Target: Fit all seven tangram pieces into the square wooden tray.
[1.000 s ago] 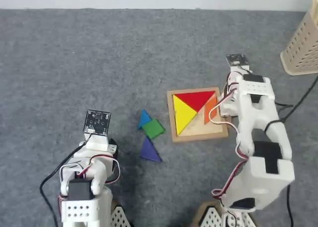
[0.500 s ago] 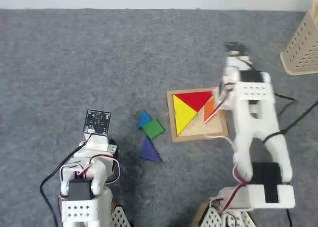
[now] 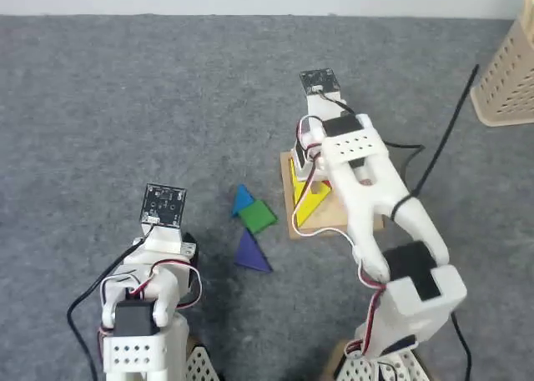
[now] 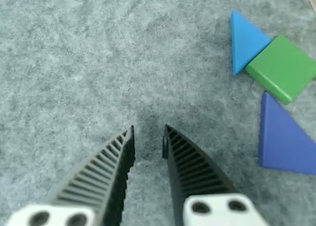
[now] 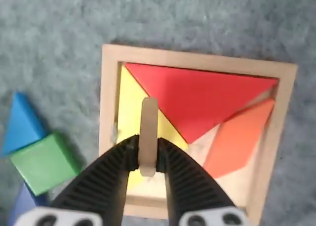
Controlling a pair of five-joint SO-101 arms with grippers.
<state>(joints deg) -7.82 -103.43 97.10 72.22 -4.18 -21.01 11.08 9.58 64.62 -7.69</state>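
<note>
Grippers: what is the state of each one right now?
Left gripper: open, holding nothing.
Right gripper: closed on a pale flat piece, held on edge.

Arms: left folded, right stretched out.
Left arm folded at near left, left gripper pointing down, jaws slightly apart, nothing between. Right arm extends from near right toward far centre; right gripper clamps a pale piece on edge.

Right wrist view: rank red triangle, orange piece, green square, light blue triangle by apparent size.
Largest: red triangle.
Next: orange piece and green square, which look about alike, so I can't rank them.
Smallest: light blue triangle.
</note>
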